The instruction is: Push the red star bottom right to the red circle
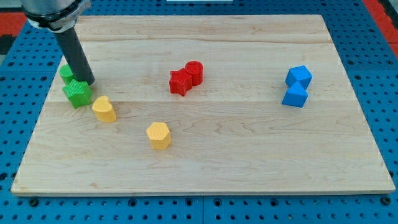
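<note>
— What is showing of the arm in the upper left of the frame?
— A rounded grey metal housing is showing at the frame's top edge, and a straight, smooth, dark rod is running from it to my tip [87,83].

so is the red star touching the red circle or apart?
Touching. The red star sits against the red circle, at its lower left, no board showing between them. My tip is far off by the green blocks.
</note>
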